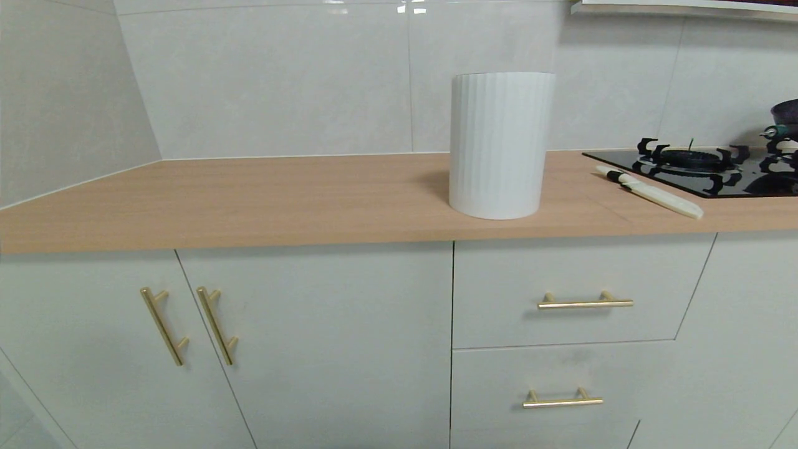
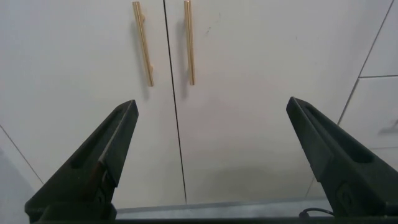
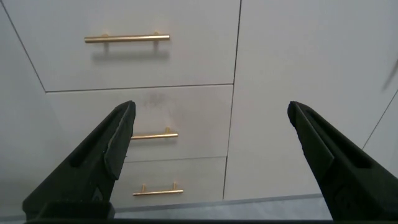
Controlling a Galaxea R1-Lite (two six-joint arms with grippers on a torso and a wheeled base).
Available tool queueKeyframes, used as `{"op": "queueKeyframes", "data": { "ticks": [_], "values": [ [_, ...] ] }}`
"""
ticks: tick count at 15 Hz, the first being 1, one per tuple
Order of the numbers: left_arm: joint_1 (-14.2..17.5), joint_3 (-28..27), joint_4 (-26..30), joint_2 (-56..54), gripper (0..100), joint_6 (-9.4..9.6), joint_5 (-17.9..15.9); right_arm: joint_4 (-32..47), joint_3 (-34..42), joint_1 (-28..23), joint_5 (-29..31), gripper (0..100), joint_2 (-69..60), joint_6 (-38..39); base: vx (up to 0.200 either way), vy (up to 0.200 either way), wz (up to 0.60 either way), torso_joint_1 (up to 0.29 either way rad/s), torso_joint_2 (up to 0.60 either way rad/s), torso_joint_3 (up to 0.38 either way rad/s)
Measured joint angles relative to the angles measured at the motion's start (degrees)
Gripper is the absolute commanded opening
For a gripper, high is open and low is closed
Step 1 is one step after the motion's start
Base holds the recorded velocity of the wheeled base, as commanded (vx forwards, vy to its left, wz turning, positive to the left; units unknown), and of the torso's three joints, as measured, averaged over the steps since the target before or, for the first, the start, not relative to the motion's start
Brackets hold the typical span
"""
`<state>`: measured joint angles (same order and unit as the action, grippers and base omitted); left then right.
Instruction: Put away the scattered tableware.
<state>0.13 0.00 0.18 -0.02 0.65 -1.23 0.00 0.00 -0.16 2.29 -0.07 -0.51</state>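
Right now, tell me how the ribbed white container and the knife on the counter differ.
The ribbed white container stands upright; the knife lies flat. The container is a broad, tall cylinder; the knife is long and slim. The container stands apart from the hob; the knife lies along its edge. Both are pale and rest on the counter.

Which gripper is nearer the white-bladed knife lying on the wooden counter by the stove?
Right, most likely. The right gripper faces the white drawer fronts, under the wooden counter near the white-bladed knife; the left gripper faces the double cabinet doors farther left.
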Motion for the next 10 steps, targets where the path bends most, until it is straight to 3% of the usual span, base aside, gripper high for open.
{"op": "queueKeyframes", "data": {
  "ticks": [7, 10],
  "values": [
    [0.02, 0.00, 0.00, 0.00, 100, -0.10, 0.00, 0.00, 0.00, 0.06, 0.00, 100, 0.00, 0.00, 0.000, -0.200, 0.00, 0.000, 0.00, 0.006],
    [0.07, 0.00, 0.00, 0.00, 100, -0.10, 0.01, 0.00, 0.00, 0.11, 0.00, 100, 0.00, 0.00, 0.000, 0.000, 0.00, 0.000, 0.00, 0.000]
  ]
}}
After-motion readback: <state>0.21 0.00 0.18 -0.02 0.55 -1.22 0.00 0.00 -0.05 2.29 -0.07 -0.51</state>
